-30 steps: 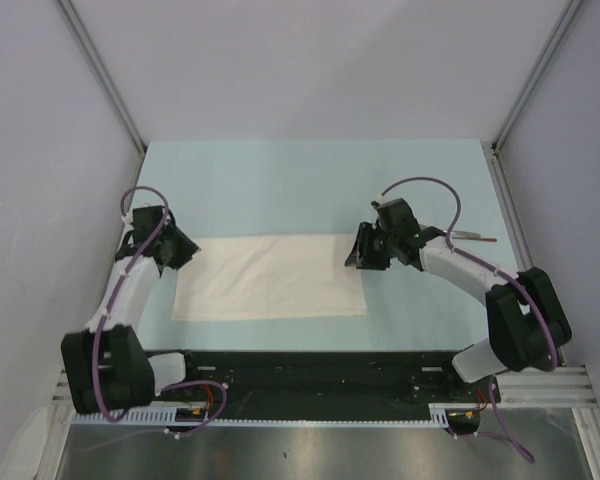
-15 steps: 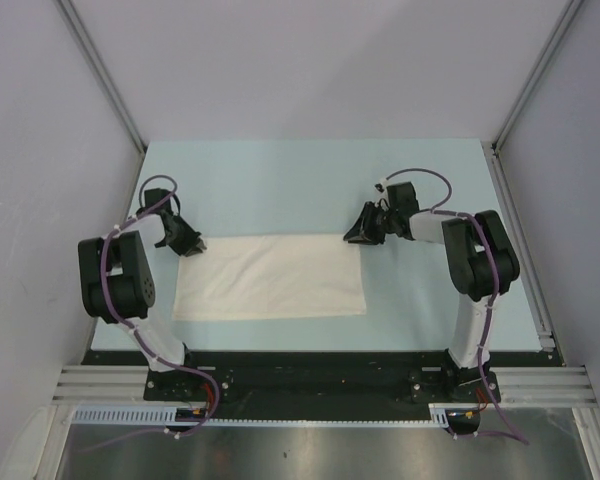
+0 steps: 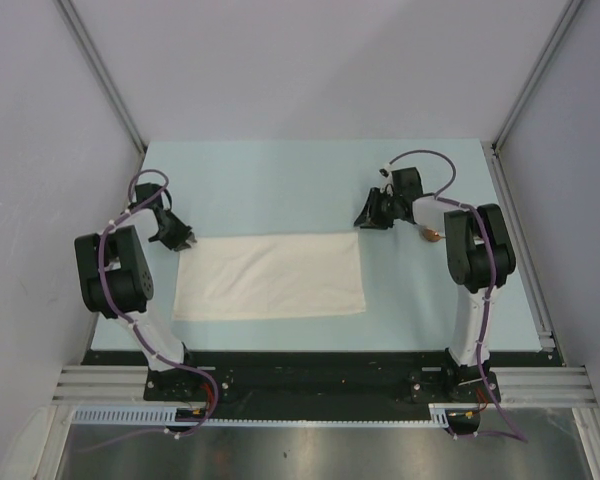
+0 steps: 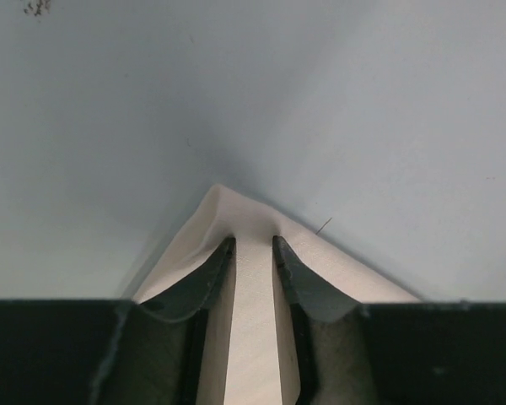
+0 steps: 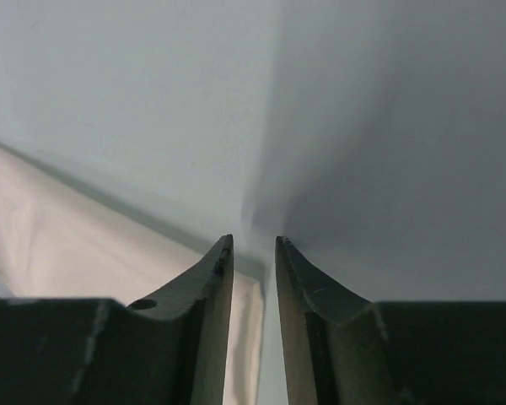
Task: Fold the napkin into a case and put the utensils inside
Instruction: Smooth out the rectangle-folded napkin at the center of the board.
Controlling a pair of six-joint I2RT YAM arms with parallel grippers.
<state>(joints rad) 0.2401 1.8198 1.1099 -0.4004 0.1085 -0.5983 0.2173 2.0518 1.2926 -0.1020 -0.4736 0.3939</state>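
The napkin is lying flat on the pale blue table, folded into a wide white rectangle, with an arm working at each far corner. The left gripper is sitting low over the far left corner, its jaws parted only by a narrow slit. From the left wrist view the corner of the cloth is showing in that gap and under the fingertips, and it is not clamped. The right gripper is hovering just past the far right corner, its jaws equally narrow and gripping nothing, with bare table ahead of the tips. The spoon is resting on the table beside the right arm, only its coppery bowl peeking out.
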